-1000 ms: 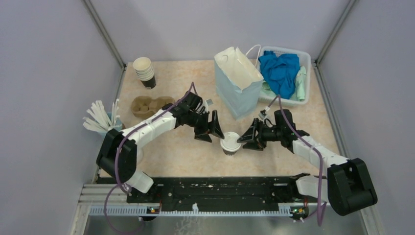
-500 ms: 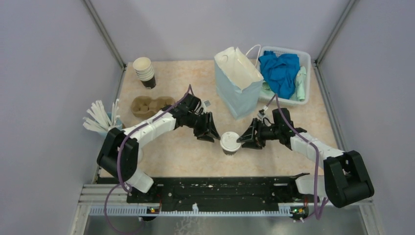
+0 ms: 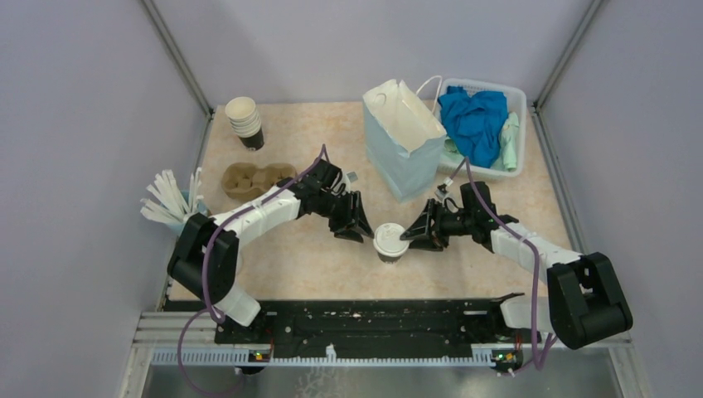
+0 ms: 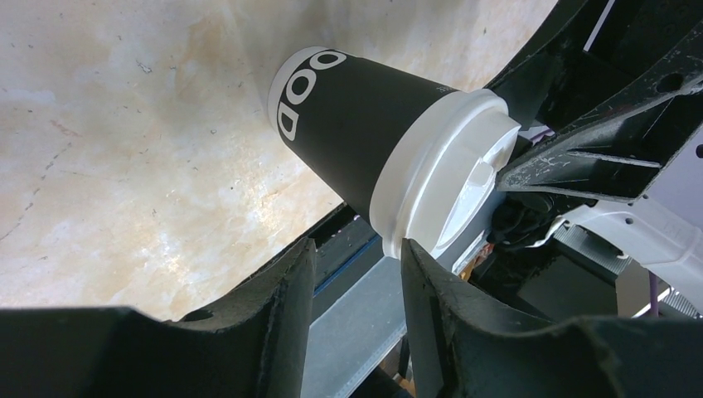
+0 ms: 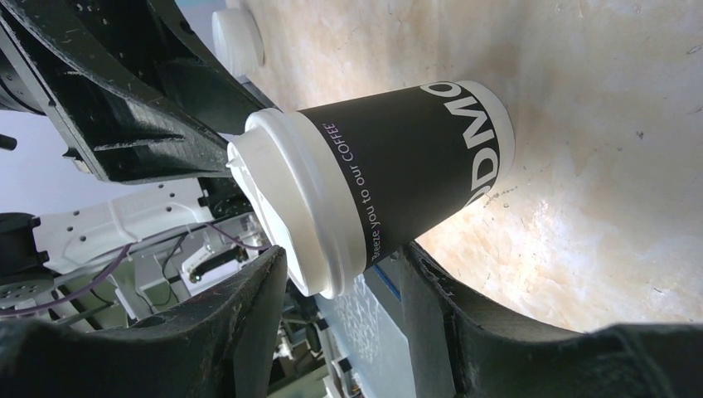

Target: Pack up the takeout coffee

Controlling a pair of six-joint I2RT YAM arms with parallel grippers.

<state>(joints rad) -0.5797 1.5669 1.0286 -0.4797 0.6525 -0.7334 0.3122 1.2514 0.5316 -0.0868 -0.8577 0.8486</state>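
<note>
Gripping tool, left arm: left gripper point(image 4: 358, 242) has its jaws about half apart with the lid rim showing at the gap between the fingertips in its wrist view; it points at the cup from the left side, just beside it
Gripping tool, right arm: right gripper point(image 5: 341, 249) has its jaws about half apart; in its wrist view the lid rim shows in the gap between the fingertips; whether the pads press on it cannot be told
Task item: takeout coffee point(image 3: 390, 242), a dark cup with white lettering and a fitted white lid point(image 5: 290, 199), stands upright on the table point(image 3: 307, 257) between the two grippers, outside the bag
Mid table, left: white sticks point(image 3: 170, 199) in a holder at the left edge; moulded cup carrier point(image 3: 249, 178) just beyond
Mid table, right: pale blue paper bag point(image 3: 402, 145), mouth open, behind the cup
Far corners: stack of cups point(image 3: 244, 120) on the left; white basket point(image 3: 497, 84) holding blue cloth point(image 3: 472, 120) on the right, just beside the bag
</note>
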